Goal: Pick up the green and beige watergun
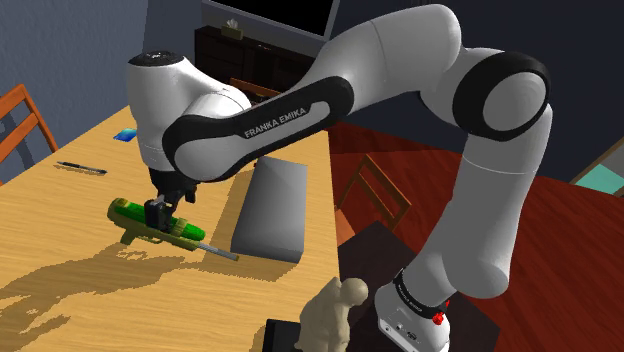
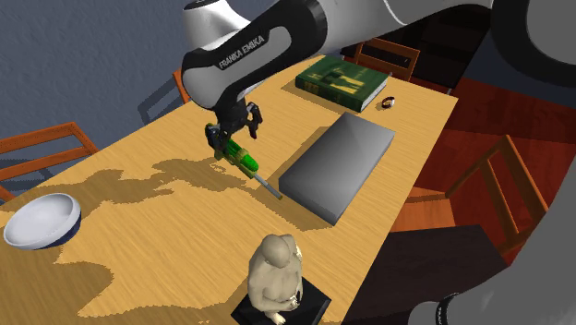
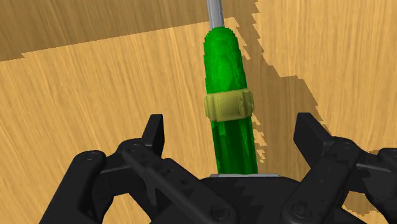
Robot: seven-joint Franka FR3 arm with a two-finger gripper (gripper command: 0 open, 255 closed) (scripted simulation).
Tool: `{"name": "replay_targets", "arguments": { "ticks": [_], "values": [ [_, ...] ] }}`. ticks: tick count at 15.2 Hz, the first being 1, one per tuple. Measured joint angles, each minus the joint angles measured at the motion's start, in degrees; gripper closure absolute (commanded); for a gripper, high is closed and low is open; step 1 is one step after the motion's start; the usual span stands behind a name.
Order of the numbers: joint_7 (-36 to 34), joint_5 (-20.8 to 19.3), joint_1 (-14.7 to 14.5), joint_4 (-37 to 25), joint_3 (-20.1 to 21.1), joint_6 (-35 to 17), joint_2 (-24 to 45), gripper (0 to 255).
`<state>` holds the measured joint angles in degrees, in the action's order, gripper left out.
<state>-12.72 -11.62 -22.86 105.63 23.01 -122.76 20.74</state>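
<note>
The watergun (image 1: 135, 214) lies flat on the wooden table (image 1: 70, 230). It has a green body, a beige band and a thin grey nozzle rod. In the second exterior view the watergun (image 2: 244, 157) points toward a grey box. My black gripper (image 1: 160, 213) is down over its middle. In the wrist view the gripper (image 3: 232, 127) is open. Its two fingers stand on either side of the green barrel (image 3: 224, 70) without touching it. The beige band (image 3: 228, 106) sits just ahead of the fingertips. The gun's rear end is hidden under my hand.
A flat grey box (image 2: 337, 166) lies close beside the nozzle tip. A green book (image 2: 342, 81) is at the table's far end, a beige figurine (image 2: 277, 268) on a black base and a white bowl (image 2: 42, 220) at the near end. A pen (image 1: 80, 168) lies further off.
</note>
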Motion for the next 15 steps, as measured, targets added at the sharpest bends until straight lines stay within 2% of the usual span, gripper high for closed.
{"name": "replay_targets", "arguments": {
  "ticks": [6,7,15],
  "values": [
    [-0.97,-1.53,-0.58,1.02,-0.63,-3.57,2.8,0],
    [-1.04,-1.62,-0.63,1.03,-0.67,-3.74,2.98,255],
    [-1.1,-1.72,-0.71,1.03,-0.67,-3.95,3.11,255]
  ]
}}
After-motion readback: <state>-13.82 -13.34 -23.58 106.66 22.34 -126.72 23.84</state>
